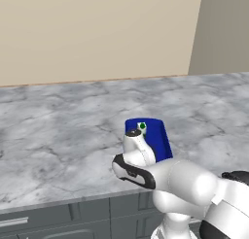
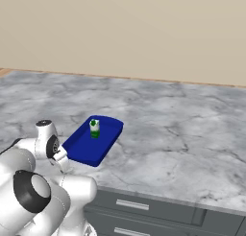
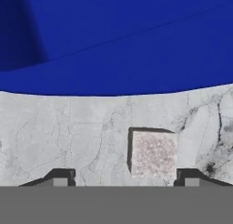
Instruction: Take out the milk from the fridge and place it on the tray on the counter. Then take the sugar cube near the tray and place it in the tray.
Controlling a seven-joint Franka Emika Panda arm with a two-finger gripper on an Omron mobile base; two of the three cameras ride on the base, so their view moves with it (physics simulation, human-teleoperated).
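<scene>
The deep-blue tray (image 1: 160, 138) (image 2: 84, 147) (image 3: 118, 41) lies on the marble counter (image 1: 58, 136) (image 2: 168, 124). The milk (image 1: 142, 126) (image 2: 94, 128), a small white carton with green on it, stands upright inside the tray near its far end. On the counter just outside the tray's near rim sits the pale sugar cube (image 3: 154, 152). My gripper (image 3: 123, 176) is down low over the cube and open. The cube lies between the fingertips, close to the right one (image 3: 189, 176) and well apart from the left one. The fridge is out of view.
A beige wall runs behind the counter. Dark grey drawer fronts (image 2: 144, 211) sit under the counter's front edge. My arm's wrist (image 2: 47, 143) hangs over the counter just beside the tray's near corner.
</scene>
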